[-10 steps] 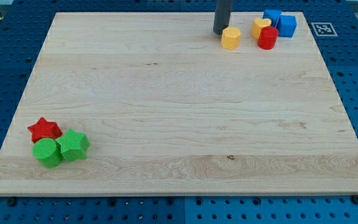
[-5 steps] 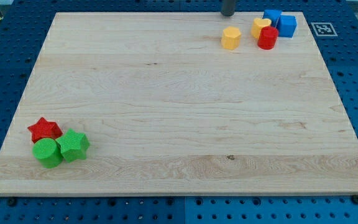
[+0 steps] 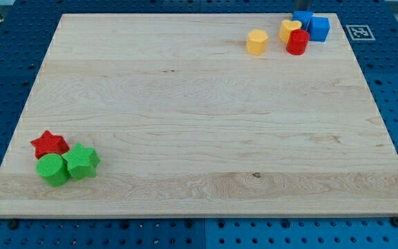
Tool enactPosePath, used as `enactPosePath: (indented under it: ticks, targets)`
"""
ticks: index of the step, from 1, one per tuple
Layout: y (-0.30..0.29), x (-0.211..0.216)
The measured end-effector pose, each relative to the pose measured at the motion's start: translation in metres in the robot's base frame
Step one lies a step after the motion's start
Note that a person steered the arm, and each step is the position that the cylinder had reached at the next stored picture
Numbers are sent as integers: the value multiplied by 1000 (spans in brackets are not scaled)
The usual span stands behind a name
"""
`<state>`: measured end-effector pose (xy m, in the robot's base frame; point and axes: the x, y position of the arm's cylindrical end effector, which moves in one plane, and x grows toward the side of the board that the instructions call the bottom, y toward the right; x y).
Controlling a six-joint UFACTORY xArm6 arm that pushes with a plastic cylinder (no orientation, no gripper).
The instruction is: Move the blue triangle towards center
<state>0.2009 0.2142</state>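
Observation:
Two blue blocks sit at the board's top right corner, one behind the other; I cannot tell which is the triangle. A yellow heart block and a red round block touch them on the view's left. A yellow block stands apart further left. My tip shows dimly at the view's top edge.
A red star, a green round block and a green star cluster at the bottom left of the wooden board. A black-and-white marker lies off the board at the top right.
The rod stood just left of the yellow block, moved level towards the view's top, and now shows only dimly there. No block has moved.

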Motion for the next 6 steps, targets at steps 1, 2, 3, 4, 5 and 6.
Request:
enactPosePath:
  ticks: [1, 2, 3, 4, 5, 6]
  targets:
    - [15, 18]
    - [21, 37]
    - [7, 55]
    - [-11, 67]
    - [-26, 79]
    - [-49, 94]
